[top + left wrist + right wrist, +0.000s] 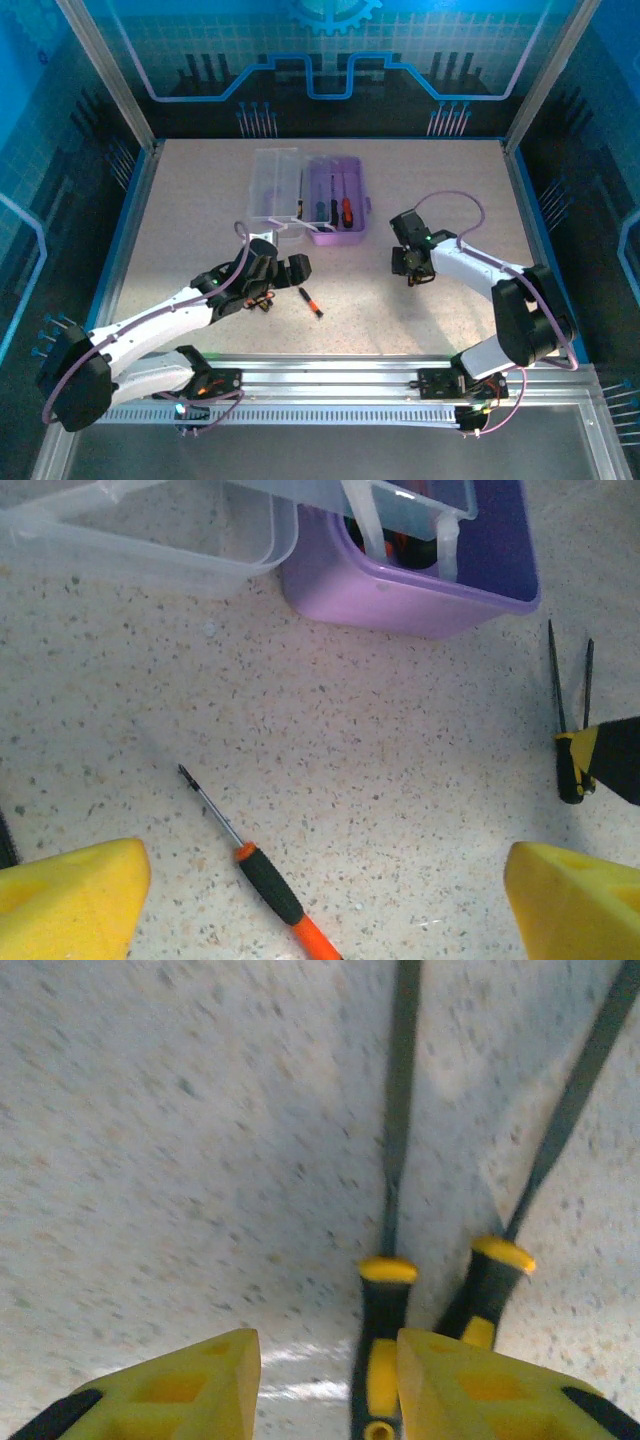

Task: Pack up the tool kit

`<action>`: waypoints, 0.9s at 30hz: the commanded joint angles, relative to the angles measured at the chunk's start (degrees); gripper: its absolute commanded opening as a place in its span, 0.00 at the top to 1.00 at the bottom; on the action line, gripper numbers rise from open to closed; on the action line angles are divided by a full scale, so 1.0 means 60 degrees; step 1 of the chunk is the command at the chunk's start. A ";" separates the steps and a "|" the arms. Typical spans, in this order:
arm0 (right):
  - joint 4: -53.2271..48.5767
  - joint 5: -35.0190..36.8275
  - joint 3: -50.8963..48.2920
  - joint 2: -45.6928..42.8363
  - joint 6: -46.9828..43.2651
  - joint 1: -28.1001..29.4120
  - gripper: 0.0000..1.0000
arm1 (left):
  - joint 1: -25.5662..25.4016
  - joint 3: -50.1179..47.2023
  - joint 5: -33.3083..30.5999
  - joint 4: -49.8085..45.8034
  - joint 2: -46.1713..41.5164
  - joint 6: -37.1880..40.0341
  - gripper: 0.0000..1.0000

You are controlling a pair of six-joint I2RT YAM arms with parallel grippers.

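Note:
The purple case (345, 205) lies open at the back of the table, its clear lid (274, 185) flipped out to the left. Several screwdrivers rest inside it. An orange-black screwdriver (311, 302) lies loose on the table. In the left wrist view this screwdriver (268, 884) sits between the wide-apart yellow fingers of my open left gripper (325, 868), touched by neither. My right gripper (330, 1360) is low over the table and open. A yellow-black screwdriver (385, 1335) lies in its gap, close against the right finger (480, 1385). A second yellow-black screwdriver (492, 1285) lies just outside that finger.
The purple case (420, 595) and its lid (150, 540) stand just beyond my left gripper (292, 268). My right gripper (414, 272) is right of the case. Metal frame rails edge the table, with bare speckled surface between the arms.

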 commanded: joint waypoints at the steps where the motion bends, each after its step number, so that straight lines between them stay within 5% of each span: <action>1: -0.0177 0.0310 -0.0217 -0.0242 0.0088 -0.0179 0.59 | -0.0038 -0.0239 0.0131 0.0572 -0.0058 0.0274 0.03; 27: 0.0201 -0.0681 0.0105 0.0910 -0.0485 -0.0615 0.69 | -0.0006 -0.0202 -0.0387 -0.0294 -0.0554 0.0095 0.01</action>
